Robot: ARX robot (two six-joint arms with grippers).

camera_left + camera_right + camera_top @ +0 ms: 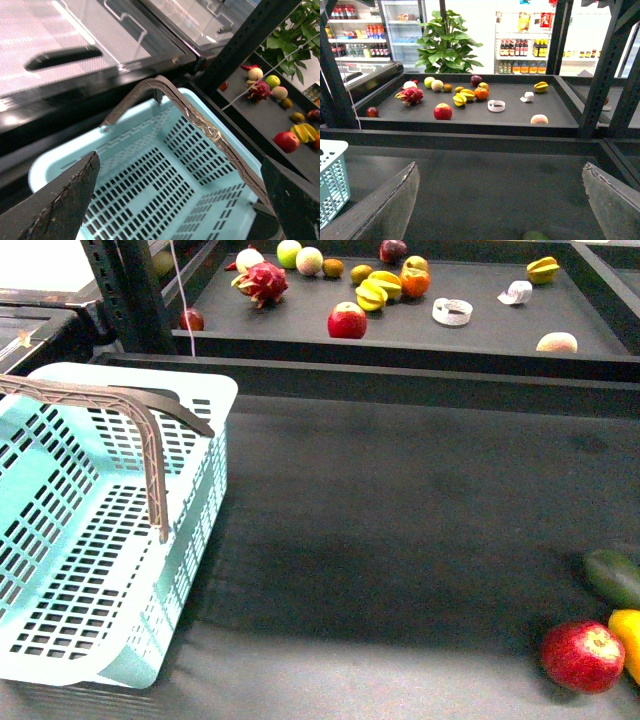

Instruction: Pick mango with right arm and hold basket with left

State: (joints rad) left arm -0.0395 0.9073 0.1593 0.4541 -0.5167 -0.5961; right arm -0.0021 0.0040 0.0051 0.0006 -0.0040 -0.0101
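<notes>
Mango [628, 642]: nearest item, at the near right corner of the table [400, 540], cut by the frame edge to a yellow-orange sliver. Just beside the apple [583, 655], apparently touching it; green fruit [614, 576] just behind. Not visible in either wrist view. Judged smooth-skinned, fairly heavy for its size, firm yet bruisable, and prone to slip or roll if pinched near the ends. Best taken from above across the short middle, with the jaws kept clear of the apple

Right gripper [500, 167]: fingers spread wide with nothing between them, hanging over the table and facing the far shelf. Green sliver at the picture's edge, probably the green fruit; mango therefore judged close by

Left gripper [180, 160]: fingers likewise apart and empty, poised above the basket [205, 530] without touching it

Basket: on the near left of the table, empty, well apart from the mango, with the handle [150, 440] raised across the opening. Judged light and stiff, apt to slide if nudged. Handle or rim the natural hold

Farther back: shelf [490, 335] carrying loose fruit, among it a dragon fruit [262, 282], none of it wanted for the task
</notes>
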